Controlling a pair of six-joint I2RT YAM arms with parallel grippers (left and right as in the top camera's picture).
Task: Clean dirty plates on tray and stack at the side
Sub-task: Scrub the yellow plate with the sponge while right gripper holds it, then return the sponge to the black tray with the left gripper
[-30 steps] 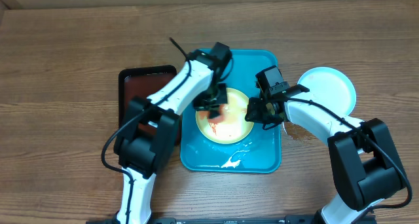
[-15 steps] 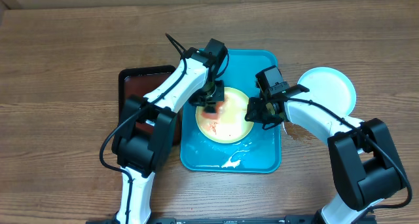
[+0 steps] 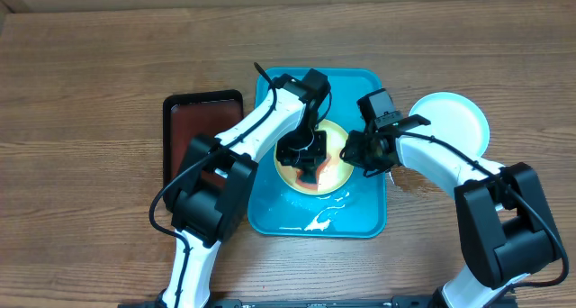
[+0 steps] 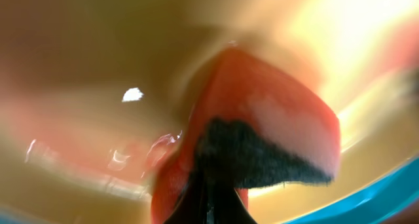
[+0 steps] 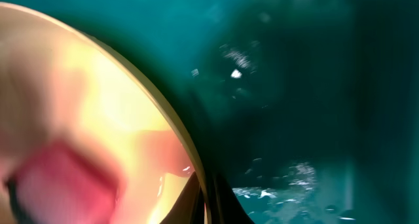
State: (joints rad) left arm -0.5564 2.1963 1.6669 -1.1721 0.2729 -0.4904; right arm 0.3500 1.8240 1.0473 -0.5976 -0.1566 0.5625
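Note:
A yellow-green rimmed plate [image 3: 336,142] with red-orange smears lies on the turquoise tray [image 3: 362,211]. My left gripper [image 3: 306,160] is shut on a red-orange sponge [image 3: 309,179] with a dark scrub side and presses it onto the plate's centre. In the left wrist view the sponge [image 4: 275,119] fills only the middle of the frame against the plate [image 4: 98,67]. My right gripper [image 3: 354,155] is shut on the plate's right rim; in the right wrist view its fingers [image 5: 209,199] pinch the rim of the plate [image 5: 98,99]. A light blue rimmed plate [image 3: 450,119] sits on the table right of the tray.
A smaller black tray [image 3: 193,128] with a brown-red inside lies left of the turquoise tray. White foam or water streaks [image 3: 317,221] lie on the turquoise tray's front part. The wooden table surrounds both trays.
My left gripper has slid the sponge from the plate's upper left towards its centre and front. My right gripper has stayed on the plate's rim.

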